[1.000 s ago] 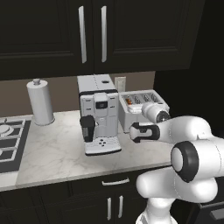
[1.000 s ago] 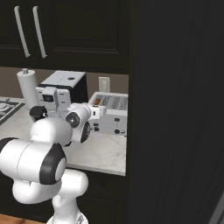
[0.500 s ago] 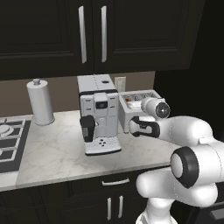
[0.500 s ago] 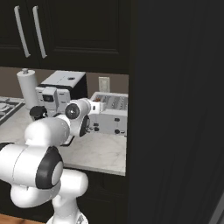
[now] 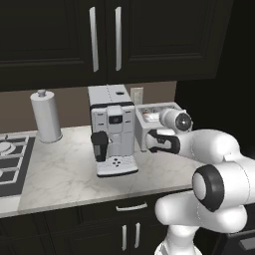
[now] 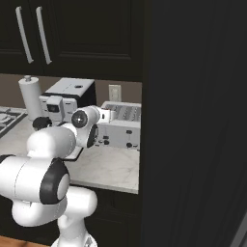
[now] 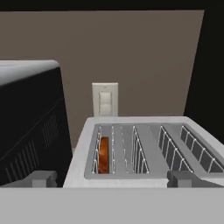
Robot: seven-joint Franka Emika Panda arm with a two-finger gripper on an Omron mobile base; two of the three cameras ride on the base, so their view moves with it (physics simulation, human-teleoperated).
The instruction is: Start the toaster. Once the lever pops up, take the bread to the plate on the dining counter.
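Closer now, my arm has swung up to the toaster [image 7: 144,153], where the bread [image 7: 103,154] sits deep in the leftmost slot beside the coffee machine [image 5: 112,132]. Light, stiff and crumbly, I judge; pinch its top edge. My gripper [image 7: 111,178] hangs spread and empty.

You have the toaster [image 5: 149,124] on the counter [image 5: 60,174], just right of the coffee machine [image 5: 112,129]. The bread [image 7: 103,154] sits in its leftmost slot. The paper towel roll [image 5: 45,115] stands far left, beside the stove [image 5: 10,164].

Marble counter [image 5: 60,174] is carrying the coffee machine [image 5: 112,129]; toaster [image 5: 149,124] sitting just right of it, paper towel roll [image 5: 46,116] standing off left, stove [image 5: 10,164] beyond that.
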